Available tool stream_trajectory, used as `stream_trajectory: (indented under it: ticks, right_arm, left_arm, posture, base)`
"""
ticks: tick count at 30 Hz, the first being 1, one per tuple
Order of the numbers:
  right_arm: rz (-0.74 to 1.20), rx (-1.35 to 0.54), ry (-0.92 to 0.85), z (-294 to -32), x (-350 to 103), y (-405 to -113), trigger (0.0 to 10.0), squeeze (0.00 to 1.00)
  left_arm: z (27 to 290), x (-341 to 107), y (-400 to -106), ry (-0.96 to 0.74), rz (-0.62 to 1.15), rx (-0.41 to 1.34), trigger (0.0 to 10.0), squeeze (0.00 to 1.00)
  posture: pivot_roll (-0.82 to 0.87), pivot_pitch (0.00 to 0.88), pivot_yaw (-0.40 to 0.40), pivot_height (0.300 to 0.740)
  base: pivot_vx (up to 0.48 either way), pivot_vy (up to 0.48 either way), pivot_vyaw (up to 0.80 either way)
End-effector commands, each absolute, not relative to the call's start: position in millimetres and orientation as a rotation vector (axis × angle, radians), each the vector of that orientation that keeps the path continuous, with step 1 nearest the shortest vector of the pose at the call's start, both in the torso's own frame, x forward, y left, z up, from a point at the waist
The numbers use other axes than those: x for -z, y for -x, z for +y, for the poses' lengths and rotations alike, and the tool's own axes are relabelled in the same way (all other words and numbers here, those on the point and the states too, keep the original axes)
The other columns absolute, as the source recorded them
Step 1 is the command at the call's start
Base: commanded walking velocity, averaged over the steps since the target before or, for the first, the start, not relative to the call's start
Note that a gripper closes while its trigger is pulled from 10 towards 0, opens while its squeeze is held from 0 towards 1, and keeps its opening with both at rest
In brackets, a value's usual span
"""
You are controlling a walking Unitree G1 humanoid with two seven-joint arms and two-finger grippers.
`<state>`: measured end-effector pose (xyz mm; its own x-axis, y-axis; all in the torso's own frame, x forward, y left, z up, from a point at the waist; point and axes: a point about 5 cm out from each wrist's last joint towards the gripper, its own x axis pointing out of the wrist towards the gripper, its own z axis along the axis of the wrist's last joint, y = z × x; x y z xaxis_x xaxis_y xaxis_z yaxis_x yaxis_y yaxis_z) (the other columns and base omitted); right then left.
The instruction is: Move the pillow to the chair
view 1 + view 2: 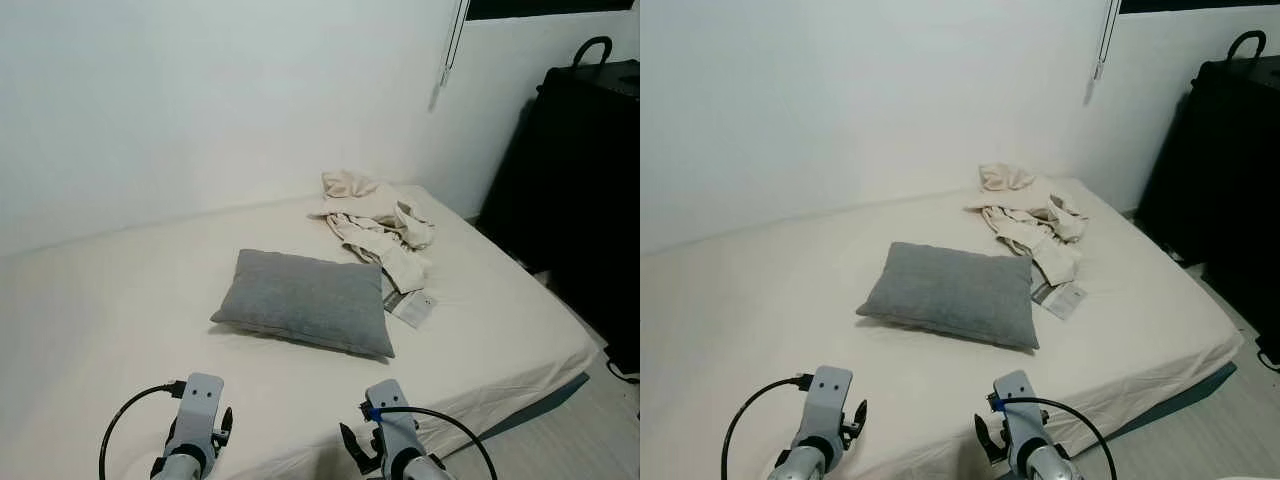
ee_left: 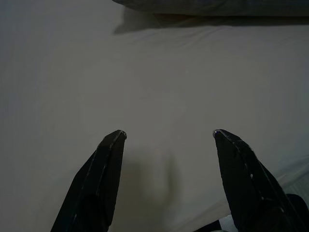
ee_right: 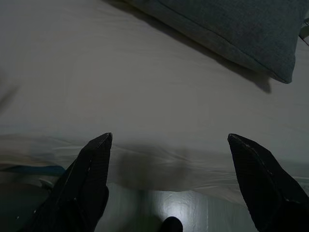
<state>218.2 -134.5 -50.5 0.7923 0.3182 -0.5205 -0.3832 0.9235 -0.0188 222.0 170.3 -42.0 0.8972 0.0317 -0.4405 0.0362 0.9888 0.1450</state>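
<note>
A grey pillow [image 1: 305,300] lies flat in the middle of the cream-sheeted bed [image 1: 110,310]. Both arms are raised at the bottom of the head views, short of the pillow, with bare sheet between. My left gripper [image 2: 168,134] is open over bare sheet, and the pillow's near edge [image 2: 217,6] lies beyond its fingers. My right gripper [image 3: 170,137] is open above the bed's front edge, the pillow [image 3: 227,29] ahead of it. Nothing sits between either pair of fingers.
Crumpled cream clothes [image 1: 375,225] and a small paper tag [image 1: 412,308] lie on the bed behind and right of the pillow. A white wall runs behind. Black luggage [image 1: 585,190] stands at the right, with pale floor [image 1: 590,430] beside the bed's corner.
</note>
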Motion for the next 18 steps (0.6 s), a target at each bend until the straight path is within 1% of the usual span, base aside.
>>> stream_trajectory:
  ticks: [1, 18]
  right_arm:
    - [0.531, -0.373, 0.111, -133.0, 50.0, -219.3, 10.0, 0.0]
    - [0.523, -0.368, 0.109, -132.8, 48.5, -221.7, 10.0, 0.0]
  left_arm:
    - [173.4, 46.2, -216.2, -0.148, 0.481, -0.007, 10.0, 0.0]
    - [174.2, 45.8, -217.6, -0.146, 0.485, -0.012, 10.0, 0.0]
  posture:
    - [0.04, 0.0, 0.008, 0.74]
    - [0.04, 0.0, 0.012, 0.74]
  base:
    - [0.0, 0.0, 0.0]
    - [0.0, 0.0, 0.0]
